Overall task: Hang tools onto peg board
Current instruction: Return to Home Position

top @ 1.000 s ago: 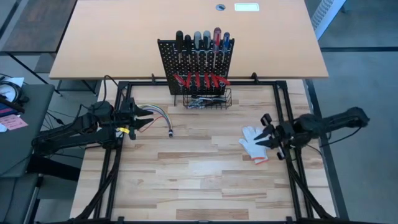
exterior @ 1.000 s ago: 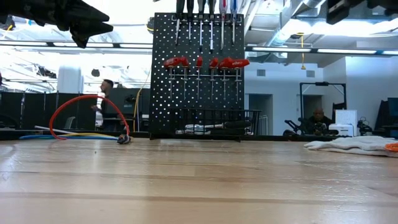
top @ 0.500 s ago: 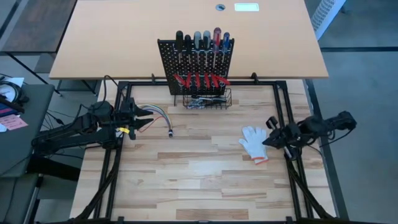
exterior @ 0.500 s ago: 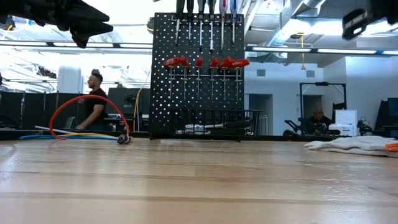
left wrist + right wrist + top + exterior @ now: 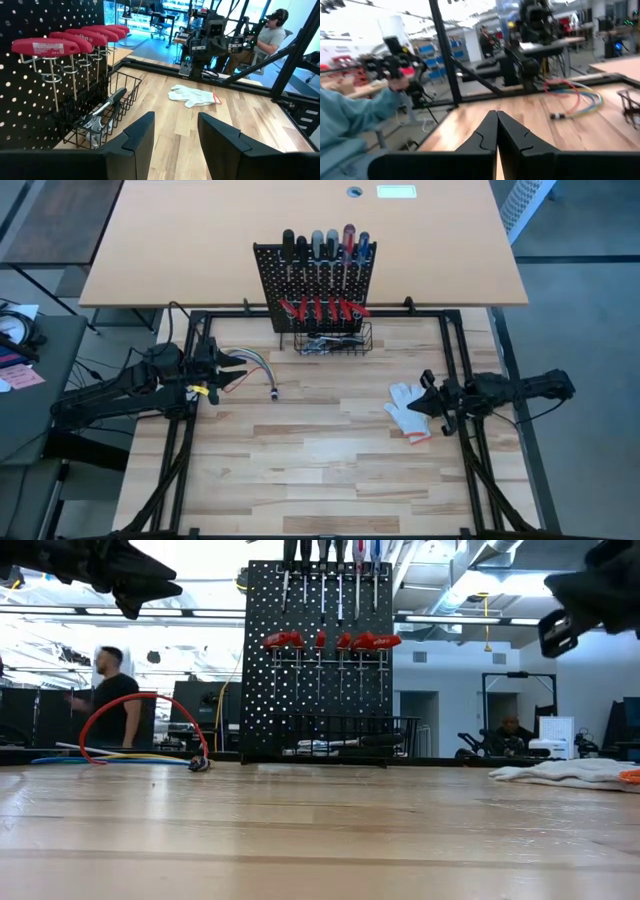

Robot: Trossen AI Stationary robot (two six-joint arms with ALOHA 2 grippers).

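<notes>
With screwdrivers seated in the top rings and red hex keys hung in a row across the peg board, the hanging job looks done, or v. nearly. Only a glove and cables lie loose on the tabletop; neither is a tool. L claw, spread and holding nothing, hovers nr the cables at the left edge. R claw, fingers pressed together, empty, sits beside the glove. What's left, prob.: parking both arms. Metal pieces in the basket are too tangled to ID, and the low view crops both arms at its top edge.
</notes>
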